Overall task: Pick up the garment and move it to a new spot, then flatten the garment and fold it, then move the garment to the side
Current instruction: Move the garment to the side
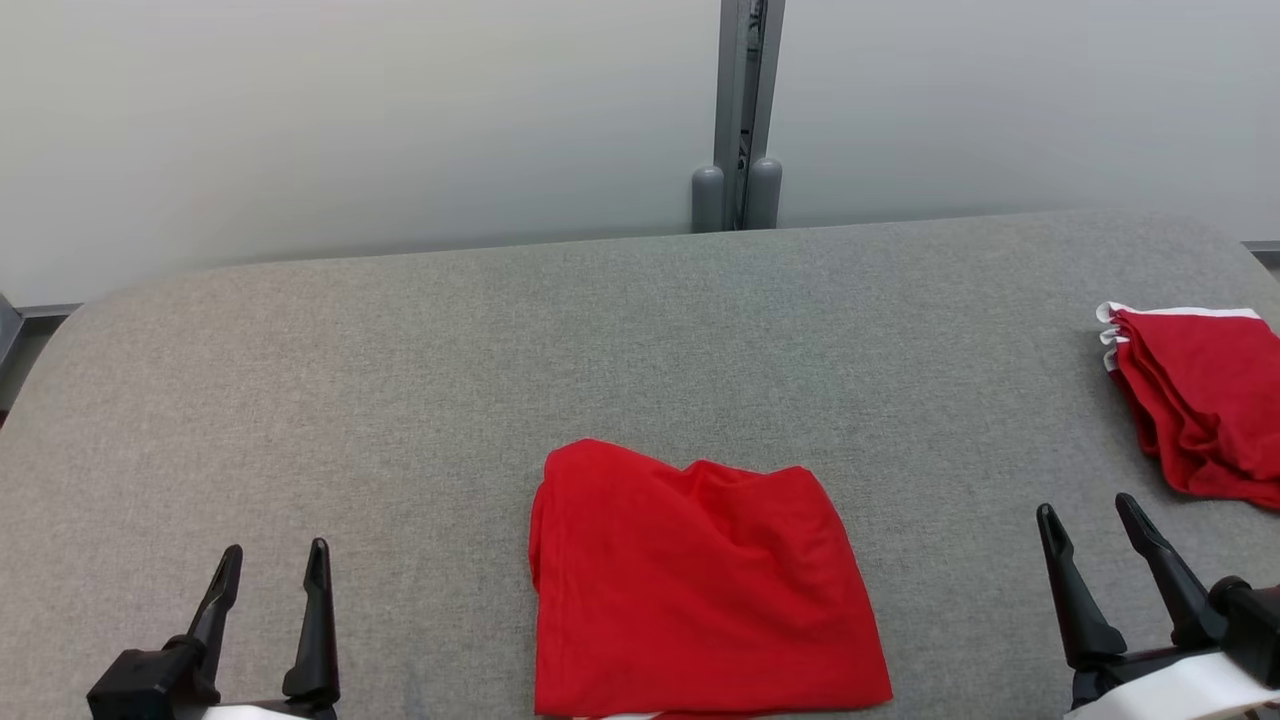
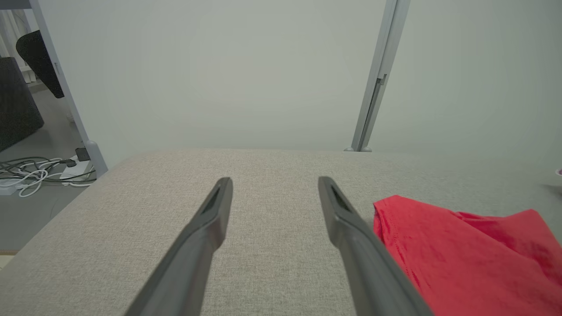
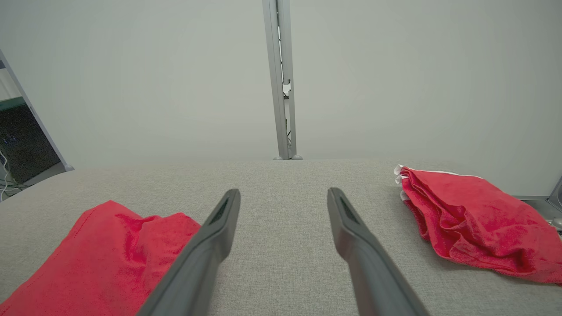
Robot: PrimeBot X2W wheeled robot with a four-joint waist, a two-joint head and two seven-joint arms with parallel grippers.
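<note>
Red garment (image 1: pixel 700 585): lies in a neat square near the front edge of the table, in the middle between the two grippers. It looks folded already, with a few soft bumps on top.
Grey table (image 1: pixel 400 380): has a soft cloth top, wide and flat, so there is room to lay things out and move them.
Left gripper (image 1: pixel 275 548): sits low on the left, well apart from the garment. Its two fingers are spread wide and hold nothing.
Right gripper (image 1: pixel 1085 505): sits low on the right, between the garment and the red pile. Its fingers are spread wide too, with nothing in them.
Red pile (image 1: pixel 1200 400): is more red cloth with white edges, stacked at the right side of the table. I think this is where finished ones go.
Why like this: one gripper waits on each side, maybe so they can grab the cloth from both ends.
What is left: the fold seems done, so moving the garment to the side should come next.
</note>
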